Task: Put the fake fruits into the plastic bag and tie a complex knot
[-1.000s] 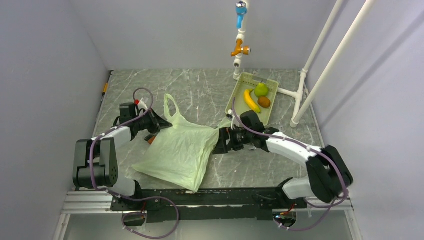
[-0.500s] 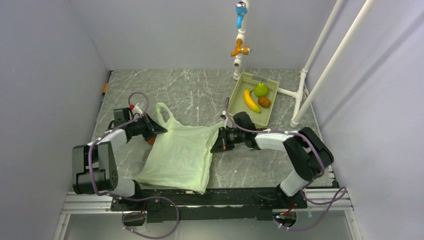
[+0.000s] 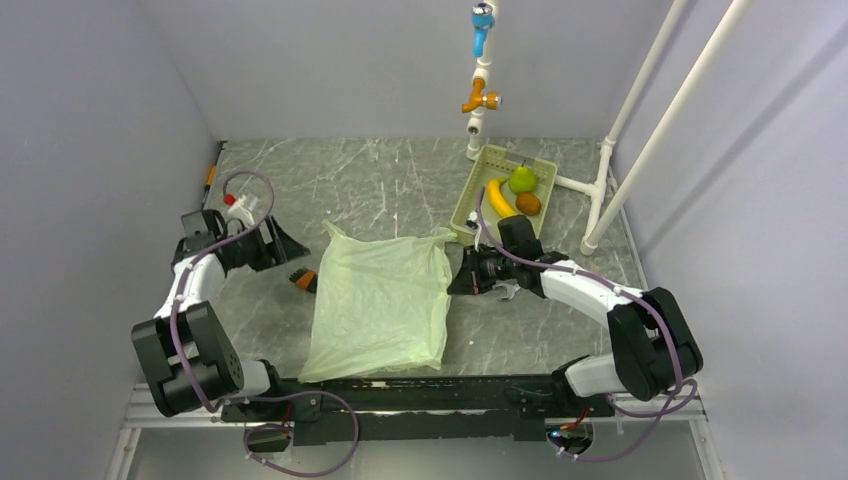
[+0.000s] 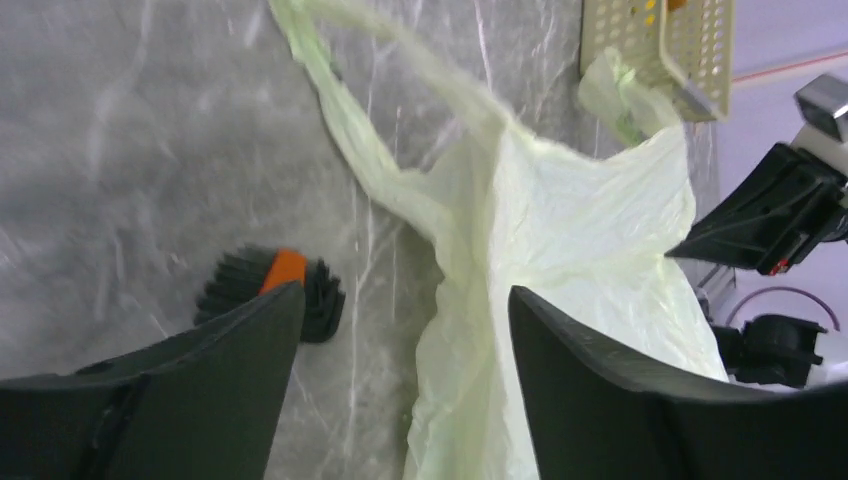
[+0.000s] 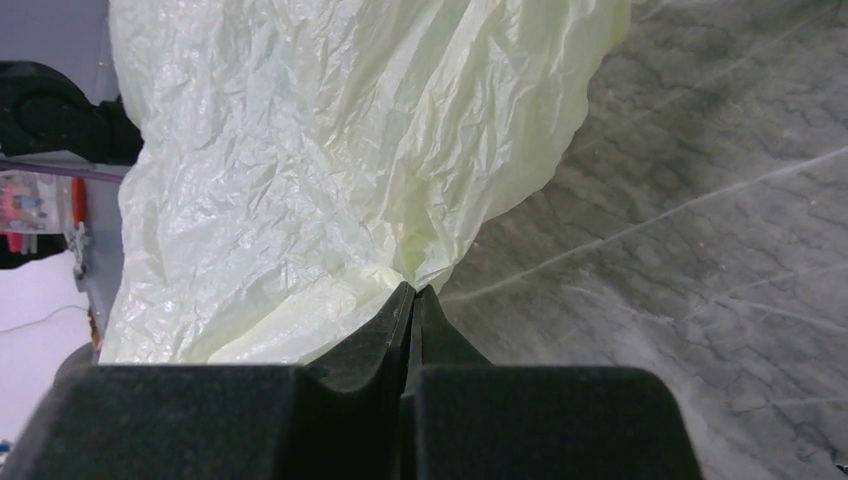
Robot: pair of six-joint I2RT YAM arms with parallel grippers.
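Note:
The pale yellow-green plastic bag (image 3: 380, 300) is spread mid-table, its right edge held up. My right gripper (image 3: 462, 282) is shut on the film at its upper right edge, and the right wrist view shows the crinkled bag (image 5: 330, 150) pinched at the closed tips of that gripper (image 5: 413, 290). My left gripper (image 3: 288, 248) stands open to the left of the bag and holds nothing. In the left wrist view, table and the bag's edge (image 4: 560, 230) show between the spread jaws of the left gripper (image 4: 405, 292). The fake fruits lie in a tray: a banana (image 3: 497, 197), a green one (image 3: 522, 179) and an orange-brown one (image 3: 528, 203).
The pale green tray (image 3: 468, 195) sits at the back right, close to the bag's upper corner. A small orange-and-black block (image 3: 303, 281) lies by the bag's left edge. White pipes with taps (image 3: 480, 100) stand behind the tray. Walls close both sides.
My left gripper opened, let go of the bag's handle and drew back left. My right gripper shut on the bag's right edge and pulled the bag rightward.

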